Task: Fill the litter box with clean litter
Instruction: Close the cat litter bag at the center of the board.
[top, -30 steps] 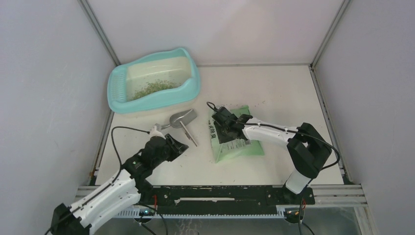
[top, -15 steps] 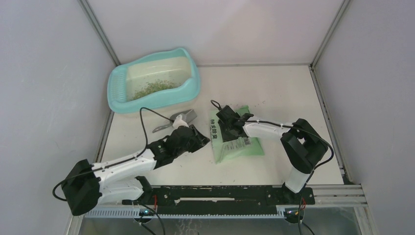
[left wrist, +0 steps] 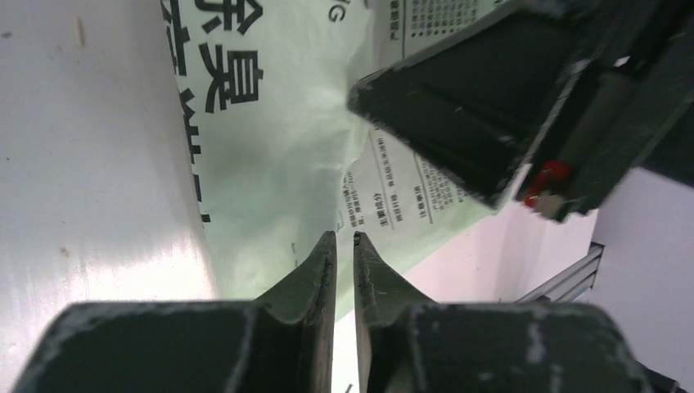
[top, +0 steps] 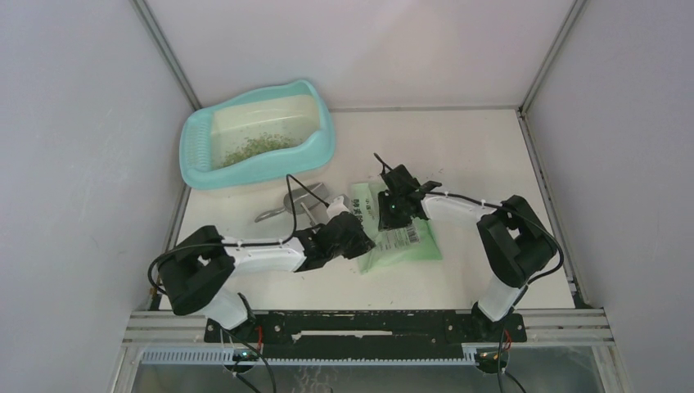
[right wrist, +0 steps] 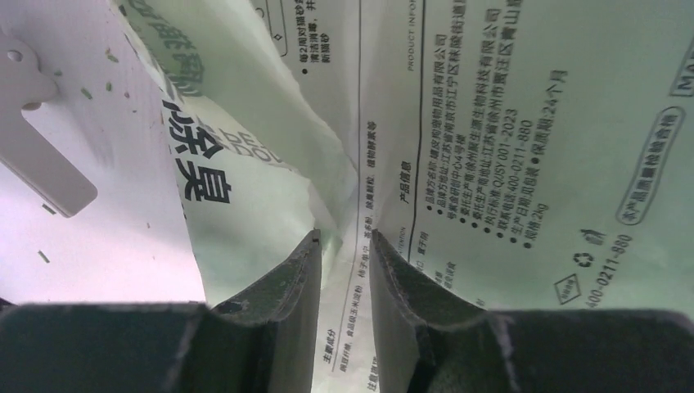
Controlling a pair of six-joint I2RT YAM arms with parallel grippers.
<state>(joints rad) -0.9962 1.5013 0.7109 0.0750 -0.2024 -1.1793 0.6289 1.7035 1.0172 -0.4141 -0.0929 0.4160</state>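
the litter box [top: 193, 151] sits in the far left corner of the table [top: 466, 147], with its slotted end toward the left edge. a thin patch of the litter [top: 258, 146] lies inside it along the near wall, and the rest of the pale floor shows.

just in front of the box a grey metal scoop [top: 288, 206] lies flat on the table. a black cable [top: 291, 187] from my left arm loops over it.

to the right of the scoop, near the middle of the table, lies the green bag [top: 405, 241] with black print on it. its far end looks bunched up and its near end lies flat. a few loose crumbs [right wrist: 106, 78] lie on the table beside it.

my right gripper [right wrist: 344, 246] is at the far end of the bag. its two fingers stand a little apart with a fold of the bag loose between them, so it is not holding the bag.

my left gripper [left wrist: 344, 243] is at the left edge of the bag, and its arm reaches low across the table from the near left. its fingers are nearly together with only a thin slit between them, and i see nothing in the slit. the tips are right at the bag's edge, but i cannot tell if they touch it. the two grippers are near each other over the bag.
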